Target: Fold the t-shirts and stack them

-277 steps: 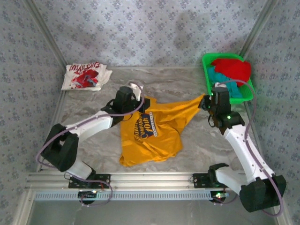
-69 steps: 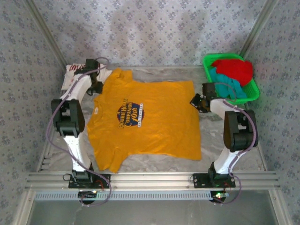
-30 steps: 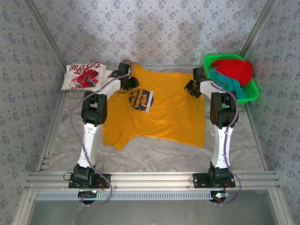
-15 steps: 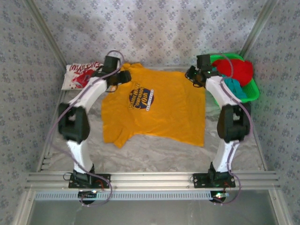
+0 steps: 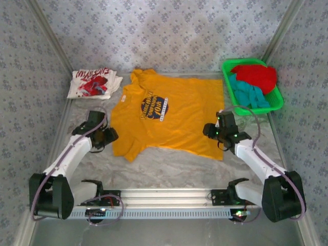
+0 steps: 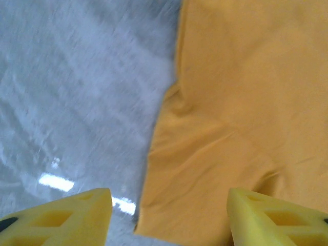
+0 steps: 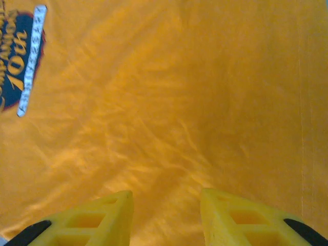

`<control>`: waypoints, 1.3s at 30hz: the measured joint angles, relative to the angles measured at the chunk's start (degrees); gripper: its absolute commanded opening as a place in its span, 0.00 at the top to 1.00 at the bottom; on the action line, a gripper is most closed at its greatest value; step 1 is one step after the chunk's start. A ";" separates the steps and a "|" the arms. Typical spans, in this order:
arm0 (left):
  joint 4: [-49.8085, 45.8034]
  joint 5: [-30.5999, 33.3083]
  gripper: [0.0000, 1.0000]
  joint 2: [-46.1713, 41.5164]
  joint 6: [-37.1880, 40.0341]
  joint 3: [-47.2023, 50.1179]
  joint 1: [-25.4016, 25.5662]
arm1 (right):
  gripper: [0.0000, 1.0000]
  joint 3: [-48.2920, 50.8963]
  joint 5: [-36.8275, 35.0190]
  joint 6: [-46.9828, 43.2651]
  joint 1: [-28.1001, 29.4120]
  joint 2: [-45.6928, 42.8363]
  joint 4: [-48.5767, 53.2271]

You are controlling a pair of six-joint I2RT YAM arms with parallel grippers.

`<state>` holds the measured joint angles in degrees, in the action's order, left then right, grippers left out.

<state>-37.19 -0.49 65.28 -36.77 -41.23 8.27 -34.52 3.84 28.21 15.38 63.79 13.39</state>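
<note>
Bench (image 5: pixel 169 165) carries the yellow-orange t-shirt (image 5: pixel 177 119) spread flat, print up. Green basket (image 5: pixel 224 65) with red t-shirt (image 5: pixel 255 76) and teal t-shirt (image 5: pixel 248 95) sits right of it, white t-shirt (image 5: pixel 95 83) far left. I see left gripper (image 5: pixel 108 137) beside its near sleeve and right gripper (image 5: pixel 209 129) over its near right edge, both parted and empty.

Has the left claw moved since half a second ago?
Yes. The left claw has pulled back from beside the white t-shirt toward the table's near edge, and now sits by the yellow t-shirt, at its near sleeve.

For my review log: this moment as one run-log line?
yellow tee spread out | left pincer open, at its edge | right pincer open, over it
</note>
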 measured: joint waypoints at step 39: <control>5.49 -12.04 0.36 35.52 6.80 -36.17 7.30 | 0.55 2.34 -5.60 0.44 -2.75 8.33 -10.21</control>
<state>-31.70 -12.53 100.79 -29.98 -77.41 15.57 -32.18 -1.76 28.64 12.62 72.12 3.18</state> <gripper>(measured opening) 0.642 0.450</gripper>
